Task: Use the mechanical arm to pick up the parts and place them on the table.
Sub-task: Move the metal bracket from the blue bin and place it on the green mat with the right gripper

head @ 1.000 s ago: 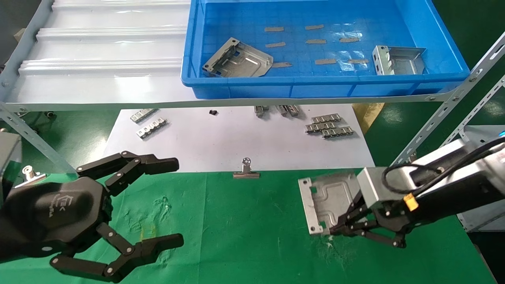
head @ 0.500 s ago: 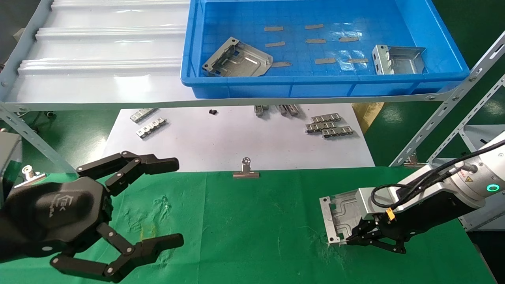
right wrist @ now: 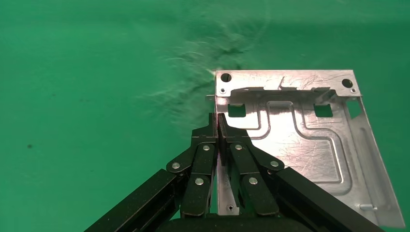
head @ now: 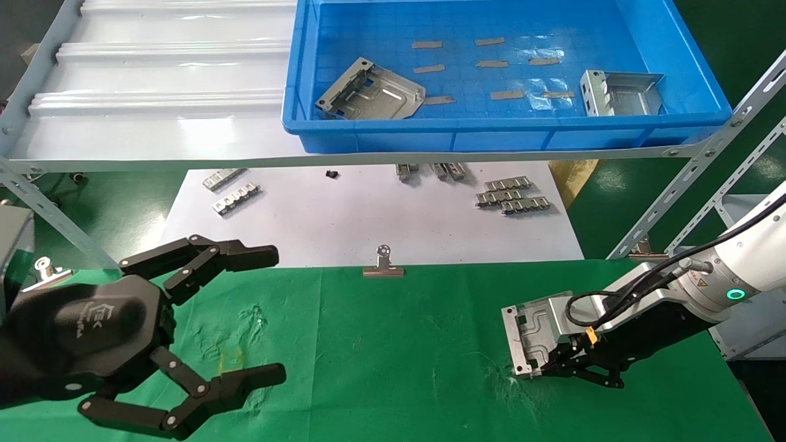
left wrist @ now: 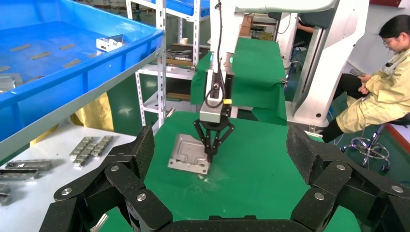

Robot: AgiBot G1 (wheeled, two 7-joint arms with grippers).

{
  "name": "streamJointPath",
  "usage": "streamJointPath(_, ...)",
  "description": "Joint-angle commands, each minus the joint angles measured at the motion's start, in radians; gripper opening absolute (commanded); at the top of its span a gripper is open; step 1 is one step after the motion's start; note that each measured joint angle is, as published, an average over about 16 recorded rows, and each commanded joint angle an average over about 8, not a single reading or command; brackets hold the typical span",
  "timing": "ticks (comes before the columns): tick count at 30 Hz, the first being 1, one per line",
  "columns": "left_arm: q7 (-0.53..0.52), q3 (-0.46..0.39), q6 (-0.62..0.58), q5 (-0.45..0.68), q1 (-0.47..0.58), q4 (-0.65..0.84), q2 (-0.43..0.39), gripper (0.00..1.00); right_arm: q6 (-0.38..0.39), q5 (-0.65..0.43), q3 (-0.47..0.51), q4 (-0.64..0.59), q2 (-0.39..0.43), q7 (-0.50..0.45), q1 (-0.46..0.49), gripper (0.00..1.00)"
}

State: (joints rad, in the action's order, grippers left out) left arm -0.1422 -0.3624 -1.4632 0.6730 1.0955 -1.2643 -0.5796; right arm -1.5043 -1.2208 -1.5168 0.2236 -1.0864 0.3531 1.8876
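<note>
My right gripper (head: 540, 370) is shut on the side edge of a grey stamped plate (head: 531, 334). The plate sits low on the green table (head: 399, 356) at the right front and seems to rest on the cloth. In the right wrist view the fingertips (right wrist: 212, 126) pinch the plate (right wrist: 300, 140) edge, with its holed flange at the far end. The left wrist view shows the plate (left wrist: 186, 153) under that gripper (left wrist: 211, 154). My left gripper (head: 276, 313) is open and empty at the front left. Two more grey parts, one (head: 371, 92) at the left and one (head: 620, 92) at the right, lie in the blue bin (head: 491, 138).
The bin stands on a raised shelf at the back, whose slanted metal struts (head: 694, 184) stand close behind my right arm. Below it a white sheet (head: 368, 221) carries slotted strips (head: 513, 195). A binder clip (head: 383, 265) sits on the sheet's front edge. A person (left wrist: 387, 96) sits beyond the table.
My right gripper has come down and a little to the right with the plate, bringing it from above the cloth down onto it. The left arm has not moved.
</note>
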Motion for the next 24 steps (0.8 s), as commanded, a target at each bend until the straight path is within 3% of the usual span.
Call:
streamJointPath(1, 0.000, 0.000, 0.000, 0.000, 0.000, 0.000, 0.000, 1.00, 0.005, 0.001, 0.002, -0.026, -0.011, 0.014, -0.002, 0.22)
streamJointPath(5, 0.000, 0.000, 0.000, 0.000, 0.000, 0.000, 0.000, 1.00, 0.019, -0.002, 0.000, -0.062, -0.029, 0.034, -0.011, 0.71)
streamJointPath(8, 0.000, 0.000, 0.000, 0.000, 0.000, 0.000, 0.000, 1.00, 0.033, -0.005, -0.001, -0.084, -0.040, 0.048, -0.013, 0.97)
streamJointPath(16, 0.000, 0.000, 0.000, 0.000, 0.000, 0.000, 0.000, 1.00, 0.045, -0.022, -0.011, -0.122, -0.056, 0.075, -0.002, 1.00)
streamJointPath(24, 0.000, 0.000, 0.000, 0.000, 0.000, 0.000, 0.000, 1.00, -0.027, 0.005, 0.006, -0.131, -0.050, 0.097, 0.034, 1.00)
